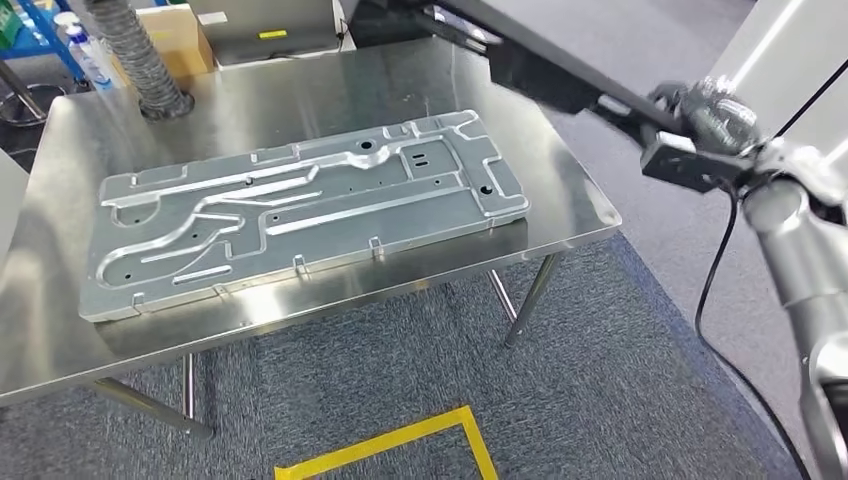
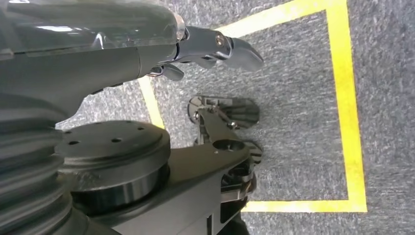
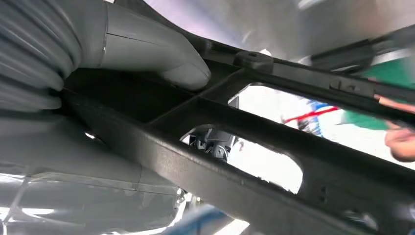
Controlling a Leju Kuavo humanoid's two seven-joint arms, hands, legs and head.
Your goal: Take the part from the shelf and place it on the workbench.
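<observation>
1. I saw the right robot hand [image 3: 147,58] gripping a black frame-like part [image 3: 274,147]; in the right wrist view its thick grey thumb [image 3: 166,58] pressed flat on one face of the part, with darker fingers [image 3: 213,142] glimpsed through an opening on the other face.
2. In the head view the black part [image 1: 540,60] hung in the air above the far right corner of the desk [image 1: 560,180], not touching it, reaching from the right arm toward the far left.
3. A large stamped silver metal plate [image 1: 300,210] lay flat on the desk, covering most of its middle.
4. The left robot hand [image 2: 215,51] hung low over grey carpet [image 2: 303,112] marked with yellow tape [image 2: 350,107]; it held nothing, and its fingers were slightly curled and apart.
5. At the far left of the desk I saw a ribbed grey hose [image 1: 145,60] standing on the surface, with a cardboard box [image 1: 180,35] just behind it.
6. A yellow tape corner [image 1: 450,435] showed on the carpet near the desk's front edge.
7. Past the part, the right wrist view was blurred; I could only make out part of a person's hand [image 3: 401,142] at its edge.
</observation>
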